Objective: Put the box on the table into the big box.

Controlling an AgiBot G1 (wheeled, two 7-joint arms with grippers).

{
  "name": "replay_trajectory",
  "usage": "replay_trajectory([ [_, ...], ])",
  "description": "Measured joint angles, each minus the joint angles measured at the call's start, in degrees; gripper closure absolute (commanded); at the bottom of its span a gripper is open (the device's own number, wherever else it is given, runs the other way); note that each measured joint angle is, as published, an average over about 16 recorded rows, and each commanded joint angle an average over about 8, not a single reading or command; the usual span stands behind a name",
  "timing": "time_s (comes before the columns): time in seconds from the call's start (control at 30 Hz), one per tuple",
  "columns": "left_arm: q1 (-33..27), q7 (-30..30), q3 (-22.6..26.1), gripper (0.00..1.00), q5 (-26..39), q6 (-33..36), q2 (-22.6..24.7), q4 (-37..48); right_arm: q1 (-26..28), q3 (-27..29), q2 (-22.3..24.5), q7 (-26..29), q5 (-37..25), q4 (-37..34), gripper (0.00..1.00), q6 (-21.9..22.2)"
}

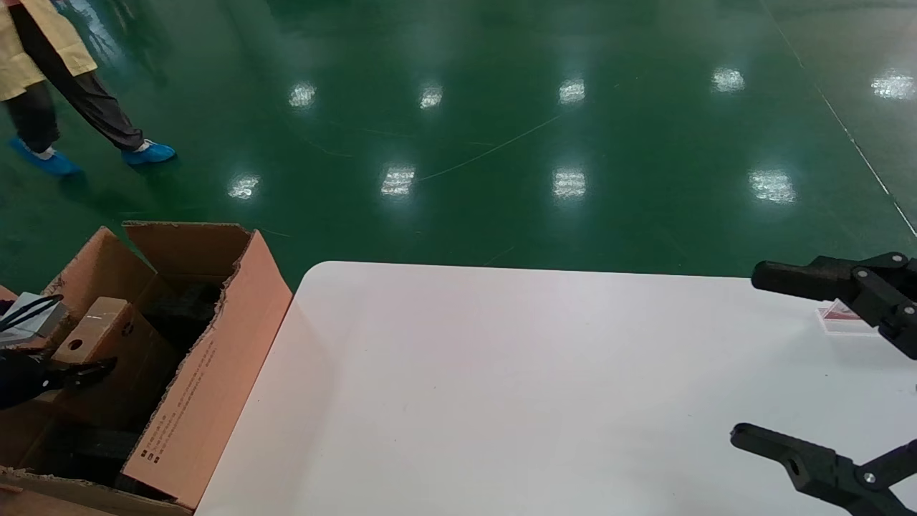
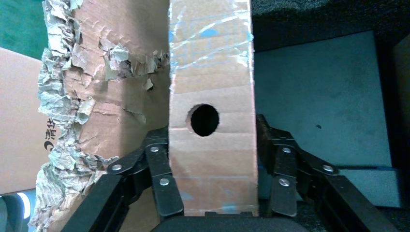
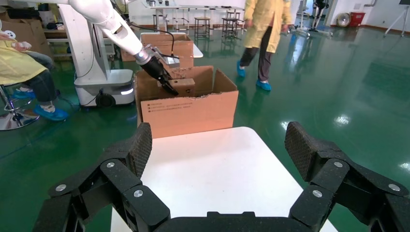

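The box [image 2: 212,96], a small brown carton with a round hole, stands upright inside the big box [image 1: 208,373], beside a torn inner flap [image 2: 92,96] and over black padding [image 2: 319,96]. My left gripper [image 2: 212,140] is shut on the box, one finger on each side of it. In the right wrist view the left arm reaches down into the big box [image 3: 188,108] with the box [image 3: 183,86]. My right gripper [image 1: 752,355] hangs open over the right end of the table [image 1: 501,373] with nothing between its fingers [image 3: 142,140].
A small clear card stand [image 1: 842,319] sits on the table near my right gripper. The big box stands on the green floor against the table's left end. A person in a yellow coat [image 1: 43,72] walks beyond it. Another carton [image 3: 169,46] stands farther back.
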Motion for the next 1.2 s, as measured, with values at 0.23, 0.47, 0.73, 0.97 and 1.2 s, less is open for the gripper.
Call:
replay_trajectory([
  [0.23,1.06,-0.82,-0.41,0.00,-0.30,0.01,-0.17,-1.86,0.00,0.00,0.00,0.00,0.00,0.00,0.00,0.00],
  [0.47,2.02,-1.62,-0.85,0.00,-0.68,0.21,-0.43,-3.96,0.00,0.00,0.00,0.00,0.00,0.00,0.00,0.00],
  [0.73,2.81,-2.54,-1.28,0.00,-0.89,1.20,-0.62,-6.41,0.00,-0.01,0.00,0.00,0.00,0.00,0.00,0.00],
  [0.97,0.92,-2.73,-1.40,0.00,-0.43,5.64,-0.32,-9.44,0.00,-0.01,0.00,0.00,0.01,0.00,0.00,0.00],
  [1.2,-4.05,-2.01,-1.26,0.00,0.72,14.10,1.10,-12.01,0.00,-0.01,0.00,-0.01,0.01,0.00,0.00,0.00],
])
